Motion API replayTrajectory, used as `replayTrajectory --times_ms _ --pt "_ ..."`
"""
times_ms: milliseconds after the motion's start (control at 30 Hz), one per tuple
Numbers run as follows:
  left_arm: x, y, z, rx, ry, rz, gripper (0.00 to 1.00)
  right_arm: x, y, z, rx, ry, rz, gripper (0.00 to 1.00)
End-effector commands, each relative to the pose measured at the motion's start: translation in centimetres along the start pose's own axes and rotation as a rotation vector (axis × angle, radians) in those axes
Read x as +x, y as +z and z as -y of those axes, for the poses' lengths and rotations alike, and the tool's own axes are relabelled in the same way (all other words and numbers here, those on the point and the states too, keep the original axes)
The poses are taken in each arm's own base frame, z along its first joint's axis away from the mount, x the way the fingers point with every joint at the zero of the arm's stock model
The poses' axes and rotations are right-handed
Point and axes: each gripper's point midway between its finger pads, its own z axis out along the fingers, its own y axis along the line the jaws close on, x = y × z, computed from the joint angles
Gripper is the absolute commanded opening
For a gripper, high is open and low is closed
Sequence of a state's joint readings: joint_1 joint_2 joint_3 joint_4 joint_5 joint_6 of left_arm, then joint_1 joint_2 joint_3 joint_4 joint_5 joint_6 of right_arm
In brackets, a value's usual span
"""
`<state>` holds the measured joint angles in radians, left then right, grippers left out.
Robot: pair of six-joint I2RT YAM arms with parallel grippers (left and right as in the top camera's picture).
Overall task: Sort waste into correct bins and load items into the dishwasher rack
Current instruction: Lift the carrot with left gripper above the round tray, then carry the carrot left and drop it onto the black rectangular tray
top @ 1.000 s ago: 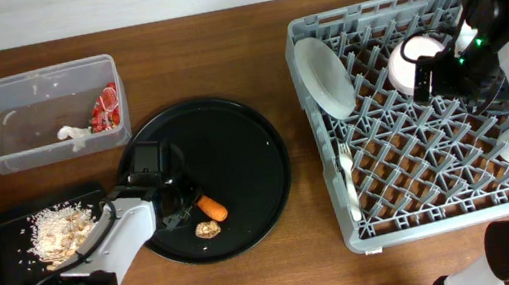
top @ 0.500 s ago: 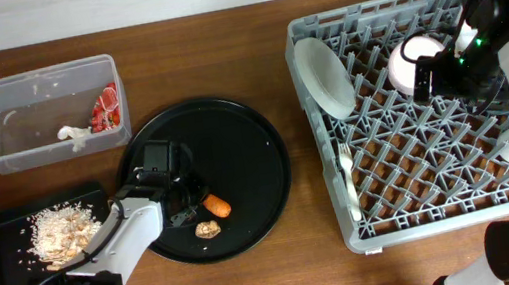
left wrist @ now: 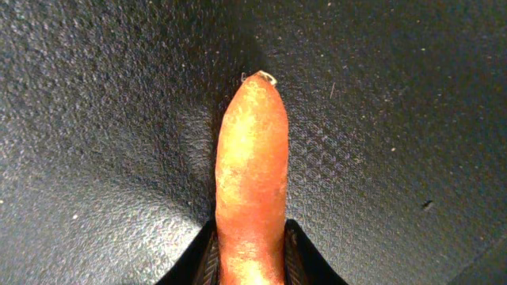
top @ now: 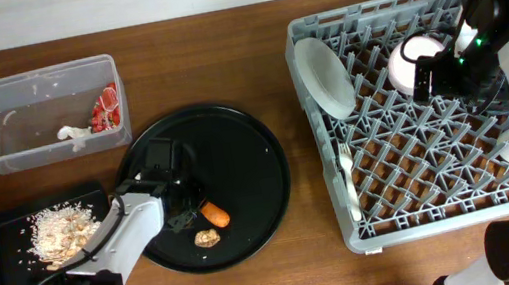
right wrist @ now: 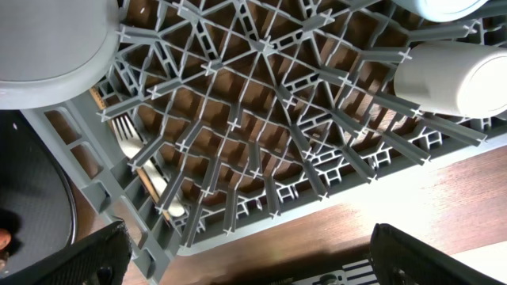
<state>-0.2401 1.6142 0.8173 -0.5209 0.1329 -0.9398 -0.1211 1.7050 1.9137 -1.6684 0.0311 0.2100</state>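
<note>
Though unclear from overhead, left hand (left wrist: 249,265) tight on orange carrot (left wrist: 252,158) in wrist view; right hand (right wrist: 249,257) wide open.

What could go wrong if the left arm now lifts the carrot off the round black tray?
The left gripper holds only one end of the carrot, so it may pivot or slip out on lifting. The brown lump lies close by on the round tray and could get knocked.
</note>
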Motion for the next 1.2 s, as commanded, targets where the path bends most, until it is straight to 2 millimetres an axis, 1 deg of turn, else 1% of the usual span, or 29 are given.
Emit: replayTrajectory --times_ms 0,133,267,333,400,467,567,667,700,733,833,933,1033,1100,1167 --pt "0.0 0.6 -1.7 -0.096 -0.015 0.004 0.01 0.1 -0.3 -0.1 -0.014 0.011 0.007 0.99" --pt "-0.3 0.0 -1.4 -0.110 -0.011 0.006 0.01 0.1 -0.3 -0.1 -0.014 0.011 0.007 0.99" --pt "-1.2 -1.6 -0.1 -0.101 0.059 0.012 0.01 0.1 -0.3 -0.1 -0.014 0.011 0.007 0.99" --pt "-1.8 -2.9 0.9 -0.089 0.097 0.020 0.01 0.1 -0.3 -0.1 -0.014 0.011 0.007 0.99" --pt "-2.4 -4.2 1.4 -0.085 0.115 0.035 0.00 0.1 -0.3 -0.1 -0.014 0.011 0.007 0.99" --pt "-3.3 -6.0 1.2 -0.102 0.101 0.067 0.00 0.1 -0.3 -0.1 -0.014 0.011 0.007 0.99" --pt "-4.5 -7.9 0.5 -0.090 0.088 0.098 0.01 0.1 -0.3 -0.1 -0.014 0.011 0.007 0.99" --pt "-6.3 -10.4 -2.8 -0.128 0.016 0.137 0.00 0.1 -0.3 -0.1 -0.014 0.011 0.007 0.99" --pt "-7.3 -11.4 -4.7 -0.158 -0.031 0.162 0.01 0.1 -0.3 -0.1 -0.014 0.011 0.007 0.99" --pt "-8.2 -12.1 -6.2 -0.170 -0.064 0.179 0.00 0.1 -0.3 -0.1 -0.014 0.011 0.007 0.99" --pt "-10.3 -13.2 -9.7 -0.186 -0.175 0.211 0.00 0.1 -0.3 -0.1 -0.014 0.011 0.007 0.98" --pt "-12.7 -14.4 -14.0 -0.199 -0.334 0.263 0.01 0.2 -0.3 0.0 -0.013 0.011 0.003 0.99" --pt "-14.6 -15.6 -17.8 -0.219 -0.458 0.330 0.01 0.2 -0.3 0.0 -0.013 0.011 0.004 0.99" --pt "-15.6 -16.2 -20.3 -0.252 -0.524 0.376 0.00 0.2 -0.3 -0.1 -0.014 0.011 0.004 0.99" --pt "-16.2 -16.4 -22.2 -0.284 -0.573 0.398 0.01 0.2 -0.3 -0.1 -0.014 0.011 0.004 0.99"
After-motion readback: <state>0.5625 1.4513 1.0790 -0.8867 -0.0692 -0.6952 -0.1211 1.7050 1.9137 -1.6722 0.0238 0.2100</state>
